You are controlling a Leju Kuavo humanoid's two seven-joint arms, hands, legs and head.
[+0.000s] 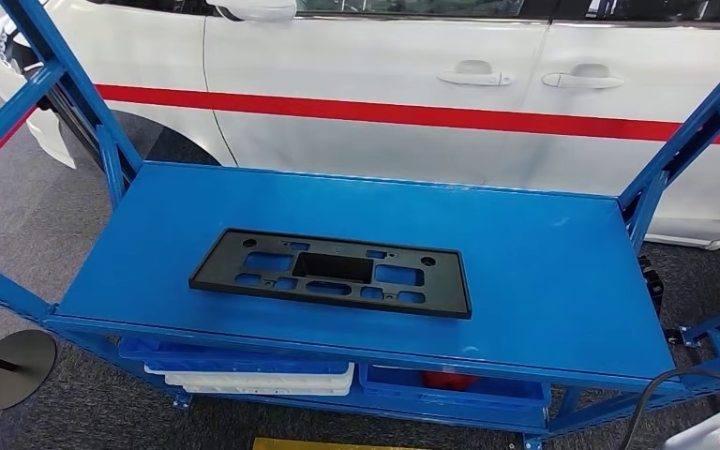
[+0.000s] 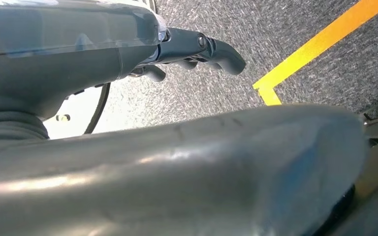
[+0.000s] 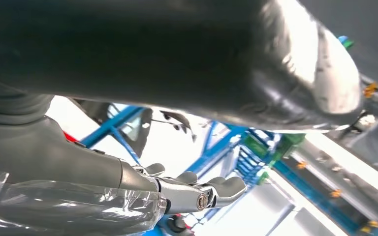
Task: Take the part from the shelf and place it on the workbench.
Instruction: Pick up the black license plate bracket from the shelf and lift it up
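Note:
The part (image 1: 330, 272) is a flat black rectangular frame with several cut-outs. It lies flat on the blue shelf top (image 1: 544, 272), a little left of the middle and nearer the front edge. In the left wrist view my left hand (image 2: 197, 49) hangs over grey carpet, its fingers stretched out and holding nothing. In the right wrist view my right hand (image 3: 197, 189) has its fingers loosely extended and apart, holding nothing, with blue racking behind it.
A white car (image 1: 384, 66) with a red barrier belt in front of it stands right behind the shelf. Blue slanted uprights (image 1: 103, 141) flank the shelf top. Blue and white bins (image 1: 244, 366) sit on the lower level. A round stand base (image 1: 9, 367) is at the left, and a yellow floor line (image 2: 320, 39) crosses the carpet.

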